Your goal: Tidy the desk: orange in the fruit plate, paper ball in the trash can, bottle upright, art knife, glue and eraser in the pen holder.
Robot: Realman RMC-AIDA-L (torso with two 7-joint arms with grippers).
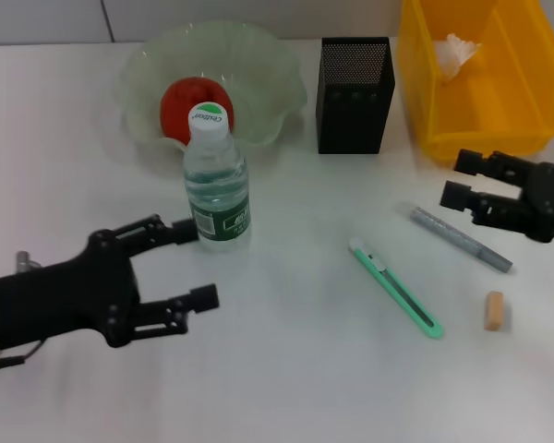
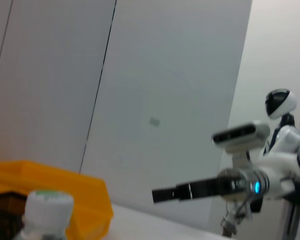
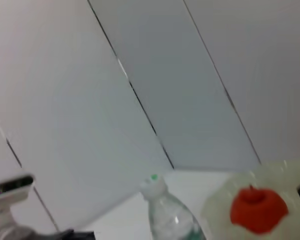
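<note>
Bottle [image 1: 217,180] seen upright on worktop [image 1: 286,369], just in front of fruit plate [image 1: 258,65] where orange [image 1: 189,106] is held. Left gripper [image 1: 189,263] seen near bottle's base, fingers spread, nothing pinched. Pen holder [image 1: 355,92] placed mid-back. Art knife [image 1: 395,288], glue [image 1: 460,238], eraser [image 1: 494,311] left lying on worktop. Paper ball [image 1: 457,51] seen inside trash can [image 1: 499,101]. Right gripper [image 1: 457,180] positioned beside glue, fingers spread.

We see our left end effector [image 1: 192,263] open at lower left, right end effector [image 1: 460,179] open at right.
</note>
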